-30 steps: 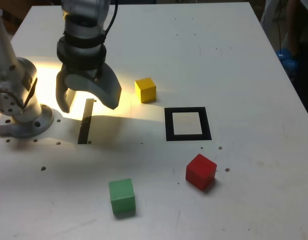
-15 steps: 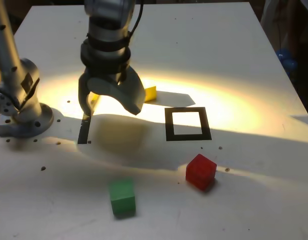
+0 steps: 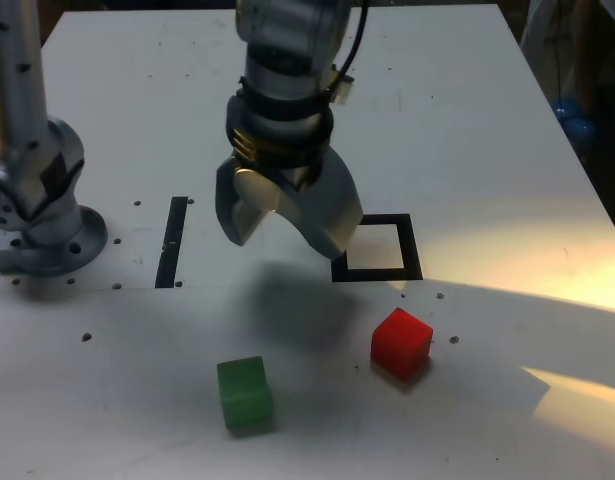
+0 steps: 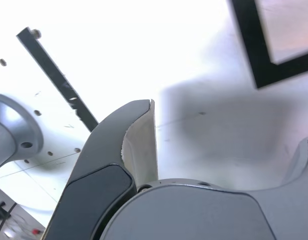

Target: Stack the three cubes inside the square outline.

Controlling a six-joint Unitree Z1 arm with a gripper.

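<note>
Yellow cube hidden, no trace in either view; outline [image 3: 411,247] half covered at the exterior view's left by the claw [image 3: 285,228], and cut off at the frame edge in the wrist view [image 4: 254,50]. Claw spread wide, empty, hanging above the bench [image 3: 467,120] between strip [image 3: 171,242] and outline. Red cube [image 3: 401,343] matte, turned corner-on, just below the outline; green cube [image 3: 245,394] further toward the exterior view's left, both apart on the bench.
</note>
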